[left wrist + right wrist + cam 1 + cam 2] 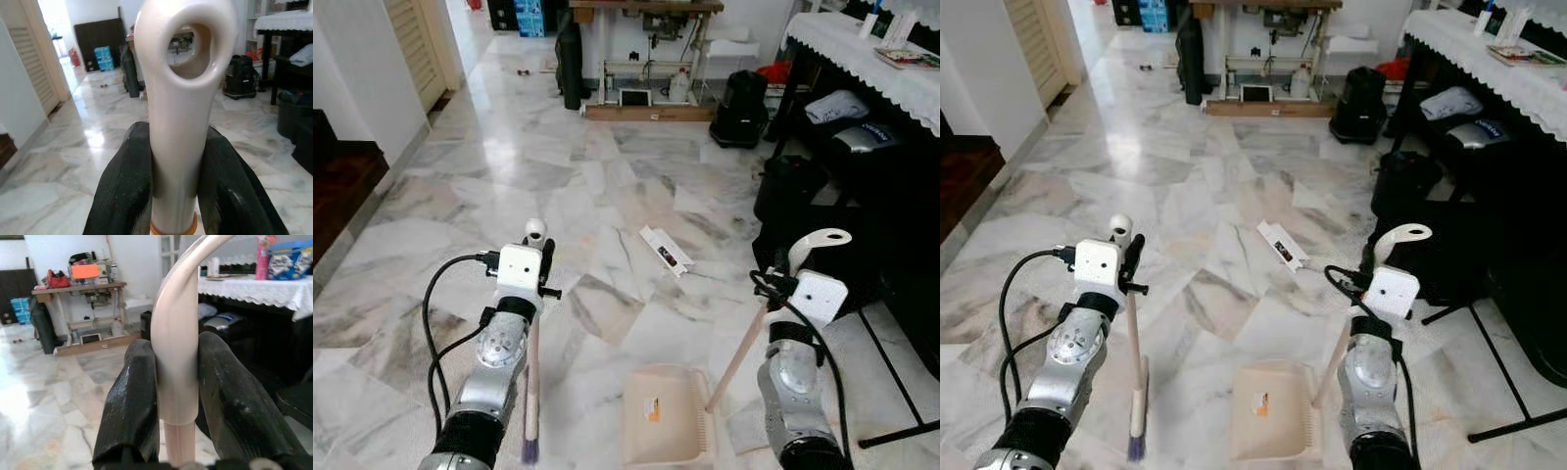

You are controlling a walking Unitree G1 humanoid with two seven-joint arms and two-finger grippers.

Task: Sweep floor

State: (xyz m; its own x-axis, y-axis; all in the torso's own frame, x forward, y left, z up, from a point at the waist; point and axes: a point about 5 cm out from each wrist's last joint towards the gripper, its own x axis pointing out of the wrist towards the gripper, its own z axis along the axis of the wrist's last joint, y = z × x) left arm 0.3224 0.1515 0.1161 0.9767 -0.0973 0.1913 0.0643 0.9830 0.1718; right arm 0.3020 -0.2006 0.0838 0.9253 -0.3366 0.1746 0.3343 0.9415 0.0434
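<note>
Left gripper (173, 196), fingers clamped on the broom (1135, 392) handle, bristles resting on the marble floor (607, 176). Right gripper (178, 396), fingers clenched around the dustpan (668, 416) handle; pan flat on the floor between both arms. A white wrapper (666, 250) lies ahead.

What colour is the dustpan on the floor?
The dustpan is pale cream with a small orange sticker, clearest in the right eye view.

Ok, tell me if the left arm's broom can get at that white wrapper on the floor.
Probably yes: bare marble floor lies between the broom, held by the left gripper, and the wrapper; the dustpan sits aside.
</note>
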